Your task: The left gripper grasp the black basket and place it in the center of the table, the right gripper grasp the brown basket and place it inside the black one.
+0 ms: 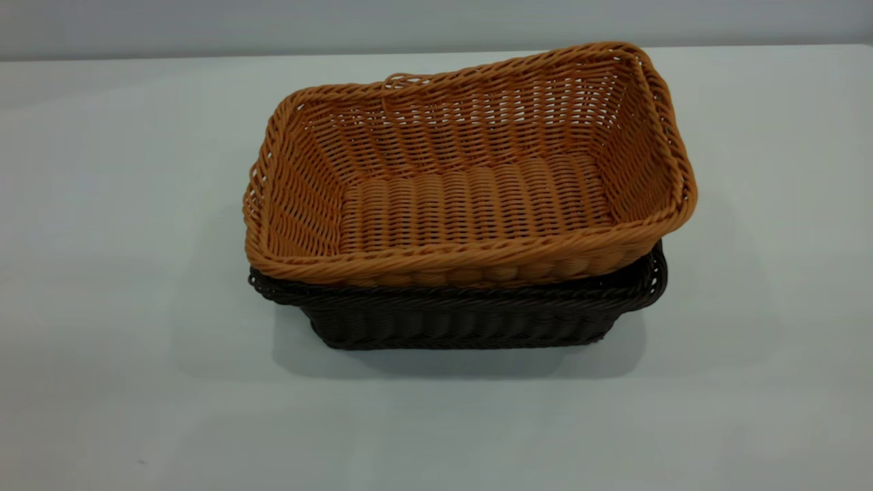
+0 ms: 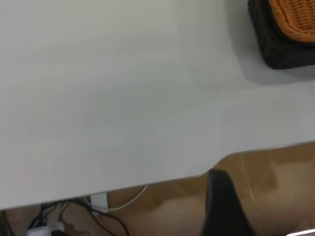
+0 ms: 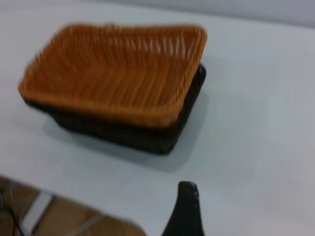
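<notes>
Nearest you, the black basket (image 1: 470, 317) sits mid-table (image 1: 123, 273) with the brown basket (image 1: 470, 198) nested inside, tilted up toward 2 o'clock. Left gripper (image 2: 224, 206): jaws untellable, baskets at 1 o'clock. Right gripper (image 3: 186, 211): jaws untellable; press brown level.

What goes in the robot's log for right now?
brown basket: nested in black basket, tilted | table: baskets mid-table | arms: clear of baskets

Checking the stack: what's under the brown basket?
The black basket sits under the brown basket, which is nested in it, tilted, right end higher. Only the black one's rim and front wall show; its interior is covered. Only the black one stands on the table.
</notes>
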`<move>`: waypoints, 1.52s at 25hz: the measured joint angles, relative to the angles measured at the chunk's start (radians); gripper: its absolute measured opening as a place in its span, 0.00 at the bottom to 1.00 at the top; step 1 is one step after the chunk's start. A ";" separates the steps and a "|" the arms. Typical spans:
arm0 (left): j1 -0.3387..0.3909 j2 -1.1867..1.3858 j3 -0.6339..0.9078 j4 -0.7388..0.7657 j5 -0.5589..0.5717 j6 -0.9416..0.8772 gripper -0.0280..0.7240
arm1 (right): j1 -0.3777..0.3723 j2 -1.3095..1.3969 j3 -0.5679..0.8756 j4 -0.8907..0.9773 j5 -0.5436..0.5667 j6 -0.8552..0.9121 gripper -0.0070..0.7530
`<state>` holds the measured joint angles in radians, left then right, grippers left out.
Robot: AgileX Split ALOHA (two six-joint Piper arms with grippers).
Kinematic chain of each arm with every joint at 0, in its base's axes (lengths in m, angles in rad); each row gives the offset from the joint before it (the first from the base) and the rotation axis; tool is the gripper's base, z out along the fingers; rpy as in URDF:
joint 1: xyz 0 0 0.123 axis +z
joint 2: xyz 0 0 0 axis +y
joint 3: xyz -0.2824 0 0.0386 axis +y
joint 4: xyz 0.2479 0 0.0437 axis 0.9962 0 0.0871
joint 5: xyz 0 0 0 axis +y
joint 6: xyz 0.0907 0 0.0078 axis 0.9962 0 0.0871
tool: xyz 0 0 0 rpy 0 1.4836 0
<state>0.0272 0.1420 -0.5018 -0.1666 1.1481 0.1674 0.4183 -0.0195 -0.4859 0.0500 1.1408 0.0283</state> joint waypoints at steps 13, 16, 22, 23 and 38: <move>0.000 0.000 0.012 -0.044 -0.018 0.052 0.56 | 0.000 0.000 0.015 0.108 0.001 -0.139 0.72; 0.000 0.000 0.012 -0.044 -0.018 0.054 0.56 | 0.000 0.000 0.015 0.109 0.001 -0.139 0.70; 0.000 -0.008 0.012 -0.044 -0.018 0.054 0.56 | 0.000 0.000 0.015 0.112 0.001 -0.139 0.67; 0.000 -0.015 0.012 -0.044 -0.018 0.054 0.56 | -0.001 0.000 0.015 0.112 0.001 -0.139 0.66; -0.089 -0.161 0.012 -0.047 -0.015 0.054 0.56 | -0.443 0.000 0.015 0.113 0.001 -0.143 0.53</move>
<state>-0.0620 -0.0194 -0.4895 -0.2132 1.1326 0.2210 -0.0251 -0.0195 -0.4704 0.1629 1.1423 -0.1146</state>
